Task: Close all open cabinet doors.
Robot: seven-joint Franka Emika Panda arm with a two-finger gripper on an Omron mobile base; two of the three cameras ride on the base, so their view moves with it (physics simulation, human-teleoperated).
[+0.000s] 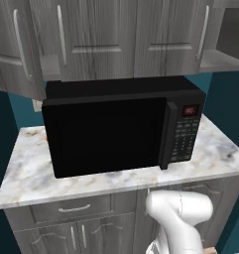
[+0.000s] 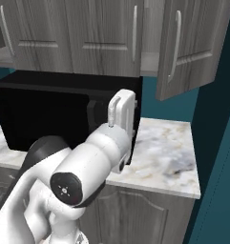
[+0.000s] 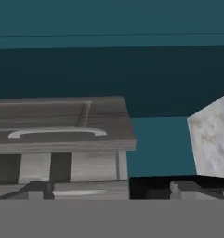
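The white arm (image 2: pixel 83 167) rose from the base and bent at a dark joint, its forearm reaching forward and up. The hand (image 2: pixel 122 112) stood raised, its jaws spread wide and holding nothing.

microwave (image 1: pixel 111 129) on counter (image 1: pixel 27 173), beneath wall cabinets, open cabinet doors (image 1: pixel 14 47) at either end

- Soft, even rendered light is falling from above, brightening the marble counter (image 1: pixel 27 168) with no hard glare.
- The microwave (image 1: pixel 111 131) is reading as near-solid black, its detail getting lost.
- Dim shade is pooling under the wall cabinets (image 1: pixel 101 34), beneath their bottom edge.
- Beyond the jaws, the teal wall (image 3: pixel 132 69) is darkening in flat bands.
- Edges are looking slightly soft and pixelated throughout, without lens distortion.
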